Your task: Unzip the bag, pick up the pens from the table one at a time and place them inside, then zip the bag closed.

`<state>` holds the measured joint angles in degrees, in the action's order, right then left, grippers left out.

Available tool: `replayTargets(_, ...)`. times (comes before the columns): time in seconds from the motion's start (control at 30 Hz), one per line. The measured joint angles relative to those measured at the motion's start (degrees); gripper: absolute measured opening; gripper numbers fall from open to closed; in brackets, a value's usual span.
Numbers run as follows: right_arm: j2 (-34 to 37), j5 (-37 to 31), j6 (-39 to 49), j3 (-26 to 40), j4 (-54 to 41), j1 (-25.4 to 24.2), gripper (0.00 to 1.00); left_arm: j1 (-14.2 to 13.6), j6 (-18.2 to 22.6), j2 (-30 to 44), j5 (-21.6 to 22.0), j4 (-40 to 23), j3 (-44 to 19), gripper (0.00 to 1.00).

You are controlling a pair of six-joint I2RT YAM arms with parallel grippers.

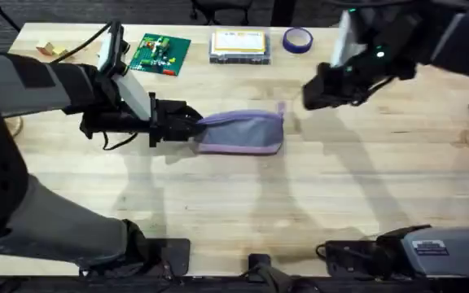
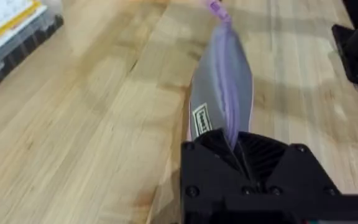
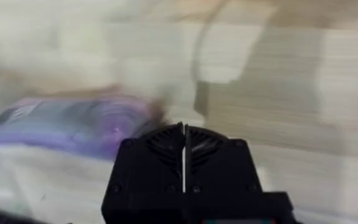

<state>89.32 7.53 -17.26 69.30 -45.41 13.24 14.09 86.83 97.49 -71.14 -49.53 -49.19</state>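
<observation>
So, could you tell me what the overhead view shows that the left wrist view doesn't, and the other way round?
Overhead alone: the right gripper raised beyond the bag's far end, a green board, a roll of purple tape and both arm bases.

Left wrist alone: a small label on the bag's side, and the zipper seam running along its top.

Both: the left gripper shut on the near end of the bag, the clear box with its yellow label, and the table.
</observation>
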Motion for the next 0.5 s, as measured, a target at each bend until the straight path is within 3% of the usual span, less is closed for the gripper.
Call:
replayTargets(0.13, 0.0, -4.44, 0.18, 0.0, -0.22, -4.32, 0.033, 0.68, 0.0, 0.0, 0.13, -0.18, 0.02, 0.043)
replayTargets(0.5, -0.04, -6.56, 0.62, -3.48, 1.8, -4.75, 0.033, 0.68, 0.0, 0.0, 0.22, -0.18, 0.02, 0.043)
